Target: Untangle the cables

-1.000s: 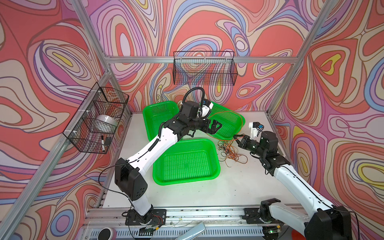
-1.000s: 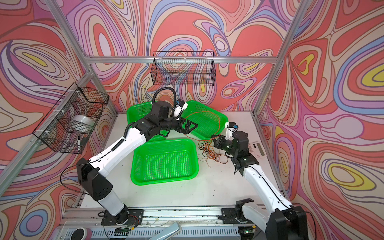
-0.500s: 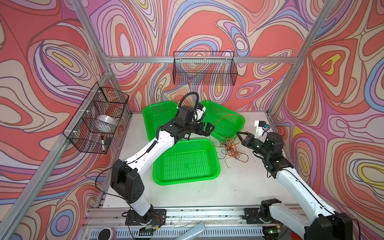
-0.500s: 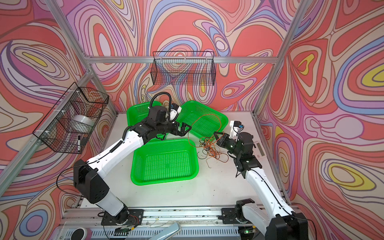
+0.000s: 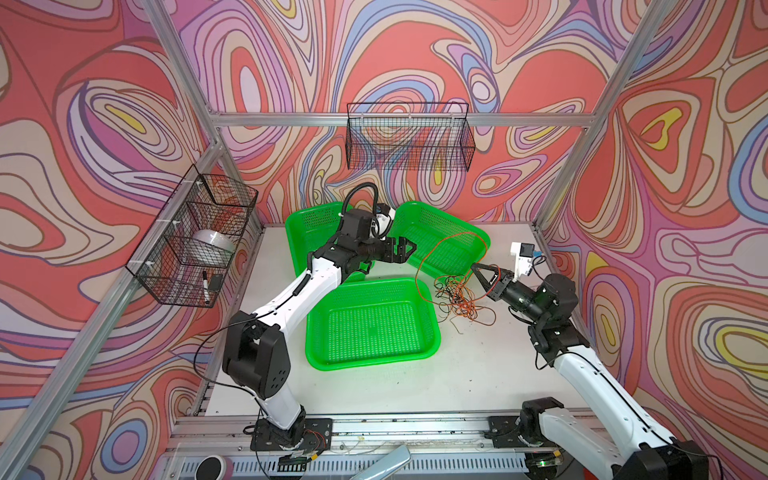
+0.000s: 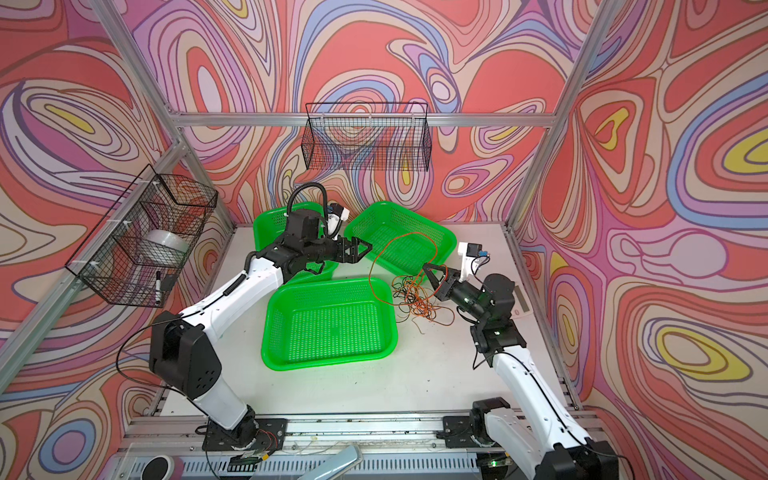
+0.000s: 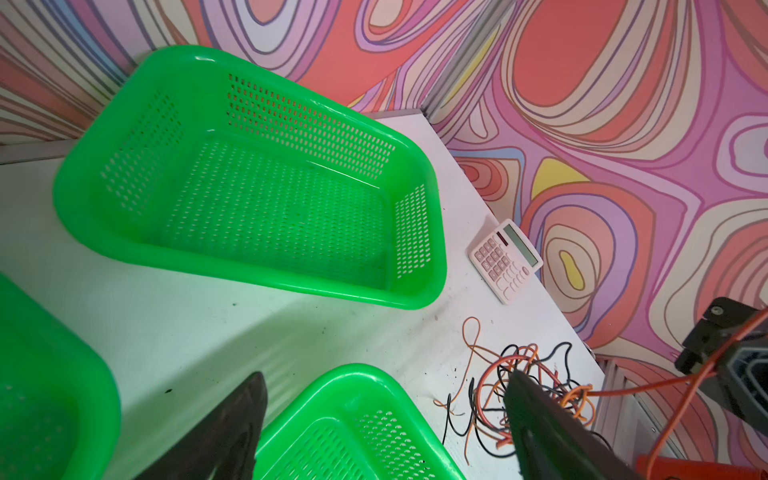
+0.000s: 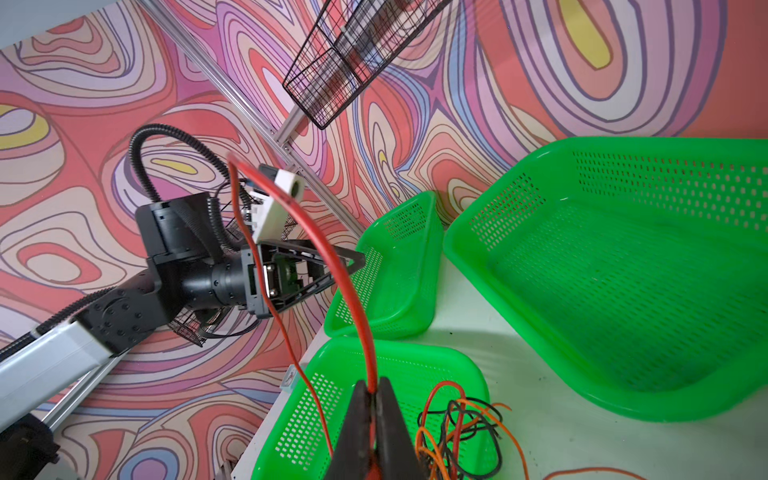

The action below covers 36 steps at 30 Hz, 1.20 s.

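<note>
Swirly pink-and-orange wallpaper on every side, with a white tabletop (image 5: 374,395) in the middle carrying three green perforated bins: a front basket (image 5: 370,362), a back-left basket (image 5: 305,224) and a back-right basket (image 5: 434,210). The cables (image 5: 457,297) are a loose tangle of thin orange, red and black wires. They lie on the table just right of the front basket, between it and the right arm.

The right gripper (image 8: 374,392) is pinched fully closed on one red cable (image 8: 371,365) and sits up off the table. From its tip that wire arcs in a big loop over the back-right basket and comes back down by the pile.

The left gripper (image 5: 409,251) hovers above the gap between the baskets, jaws spread wide with nothing in them. In its wrist view both fingers (image 7: 232,428) frame the front basket's corner and the tangle.

A pink calculator (image 7: 505,259) lies by the right wall, beyond the pile. Two black wire racks hang on the walls — a rear wire basket (image 5: 409,137) and a side wire basket (image 5: 195,237).
</note>
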### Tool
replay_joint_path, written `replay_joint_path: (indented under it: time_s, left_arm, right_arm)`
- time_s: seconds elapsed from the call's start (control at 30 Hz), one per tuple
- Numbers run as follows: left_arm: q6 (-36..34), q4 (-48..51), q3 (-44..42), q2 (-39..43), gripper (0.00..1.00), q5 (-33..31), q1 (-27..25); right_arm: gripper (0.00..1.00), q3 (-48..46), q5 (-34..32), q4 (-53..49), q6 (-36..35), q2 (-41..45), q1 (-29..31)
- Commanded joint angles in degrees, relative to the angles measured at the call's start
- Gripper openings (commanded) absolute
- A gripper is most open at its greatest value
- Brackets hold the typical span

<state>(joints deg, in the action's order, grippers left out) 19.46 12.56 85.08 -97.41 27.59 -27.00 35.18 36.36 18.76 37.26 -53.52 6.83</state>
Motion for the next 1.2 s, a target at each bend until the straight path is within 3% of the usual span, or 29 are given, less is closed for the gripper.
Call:
replay_joint_path:
  time_s: [0.0, 0.27, 0.4, 0.53, 0.9, 1.17]
  left_arm:
    - [-2.2, -1.5, 2.5, -2.7, 0.94, 6.7, -1.9]
    - [-5.5, -0.8, 4.7, -6.1, 1.0, 15.4, -8.8]
    - [-4.2, -2.5, 3.4, -7.4, 0.99, 19.5, -9.5]
    - [-6.3, 0.6, 3.4, -8.6, 0.95, 18.7, -11.4]
    - [-2.0, -5.1, 4.1, -12.1, 0.69, 16.4, -13.3]
    - [-0.7, -8.6, 4.6, -14.3, 0.38, 15.5, -14.8]
  right_arm:
    - [0.0, -0.5, 3.0, 3.5, -3.1, 1.3, -0.2]
    - [0.0, 3.2, 2.7, -5.0, -9.7, 0.1, -0.2]
    - [0.0, 4.0, 2.3, -6.1, -10.9, -0.4, -0.2]
    - [0.0, 4.8, 2.0, -6.6, -11.5, -0.8, -0.2]
    - [0.0, 4.9, 3.2, -5.7, -11.5, -1.6, -0.2]
    - [0.0, 4.7, 3.2, -3.7, -11.6, -2.7, -0.2]
